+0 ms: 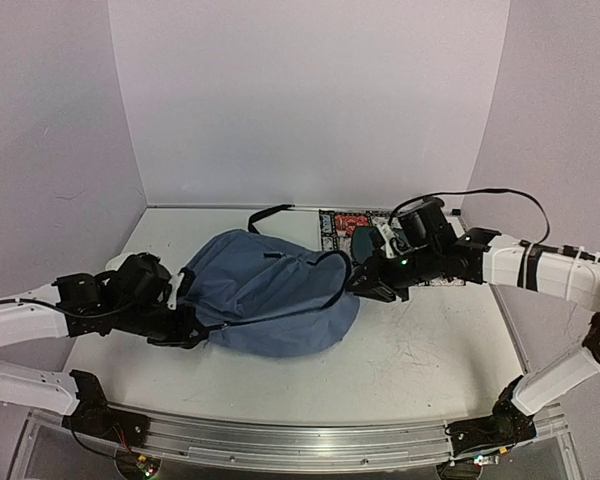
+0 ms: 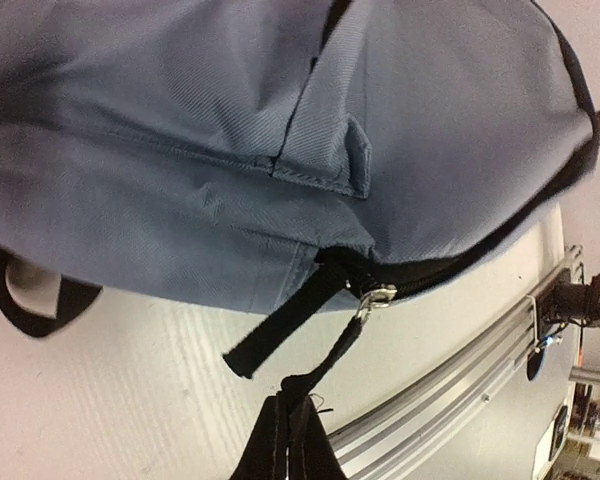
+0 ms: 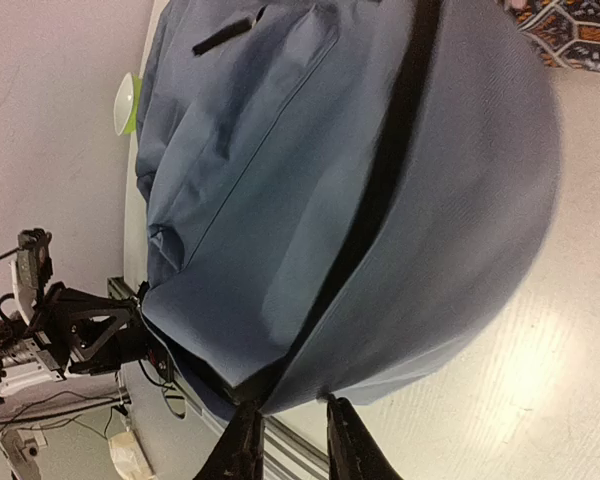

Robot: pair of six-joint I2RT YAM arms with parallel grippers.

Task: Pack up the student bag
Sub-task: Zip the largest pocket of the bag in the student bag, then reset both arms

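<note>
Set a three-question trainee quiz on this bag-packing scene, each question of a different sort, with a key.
1. True or false: the student bag lies on its side on the table.
2. What does the left gripper pinch? A) the zipper pull B) a pencil C) a cup
3. Fill in: the fingers of the right gripper, at the bag's edge, stand ____ (open or shut).

Key: 1 true; 2 A; 3 open.
</note>
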